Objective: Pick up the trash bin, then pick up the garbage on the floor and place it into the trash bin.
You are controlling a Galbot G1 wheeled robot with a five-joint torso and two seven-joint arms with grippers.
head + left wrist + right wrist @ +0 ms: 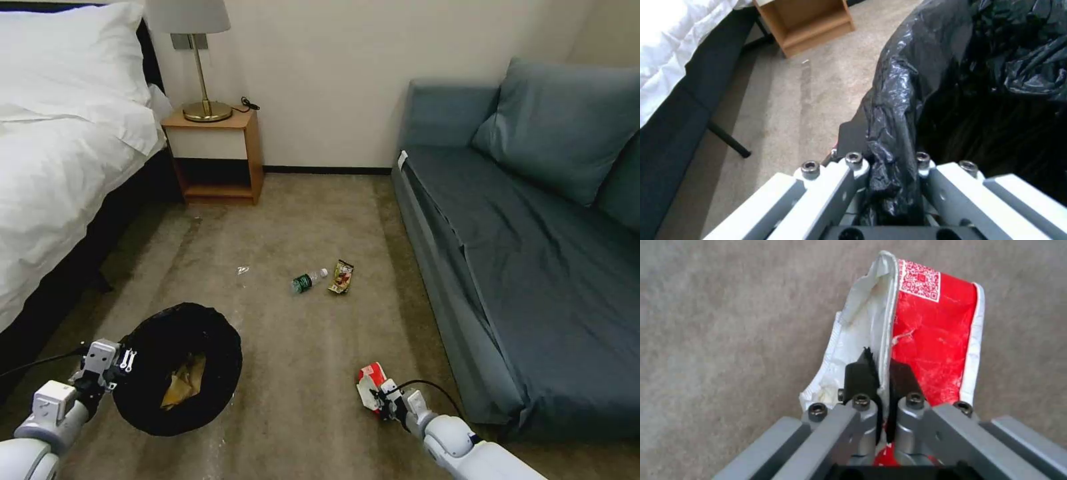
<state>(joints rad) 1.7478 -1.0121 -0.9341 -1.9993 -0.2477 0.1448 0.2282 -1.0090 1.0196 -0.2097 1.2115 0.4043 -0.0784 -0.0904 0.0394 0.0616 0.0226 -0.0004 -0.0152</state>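
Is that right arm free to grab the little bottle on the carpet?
Probably not yet: the right tool is shut on the red-and-white wrapper, and the bottle lies farther ahead.

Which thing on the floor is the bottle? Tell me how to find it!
Find the big blue sofa, then look at the carpet in front of it, midway toward the white bed. Two small things lie side by side there. The bottle is the clear one with a green label, lying on its side; the snack packet beside it is flat and brown-gold.
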